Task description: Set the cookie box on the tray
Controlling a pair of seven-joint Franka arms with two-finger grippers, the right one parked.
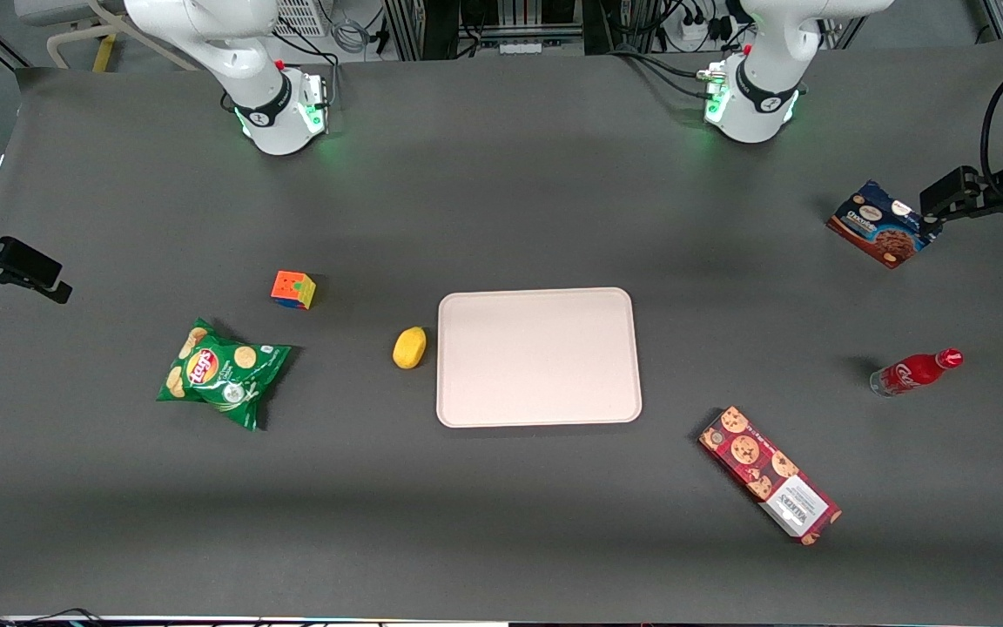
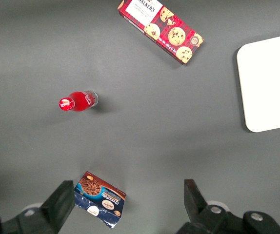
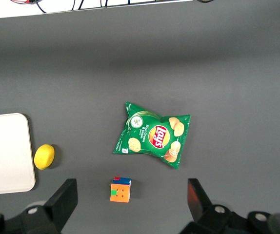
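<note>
Fingers [image 2: 62, 202] of the gripper [image 2: 128, 195] spread wide apart, gripping nothing, up in the air at the working arm's end of the surface [image 1: 501, 540]. Directly below, close to one finger and not touched: cookie box [image 2: 100, 200], dark blue, lying flat on the surface, well apart from the tray [image 1: 538, 357]. Nearer the front camera than the cookie box, a red bottle [image 1: 915, 372] standing upright. Nearer still and closer to the tray, a long red box [image 1: 769, 475] of chocolate-chip cookies, lying askew. Tray in the middle of the surface, bare. Just beside its edge on the parked arm's side, a lemon [image 1: 409, 347]; farther toward that end, a colour cube [image 1: 293, 289] and a green chips bag [image 1: 221, 373]
</note>
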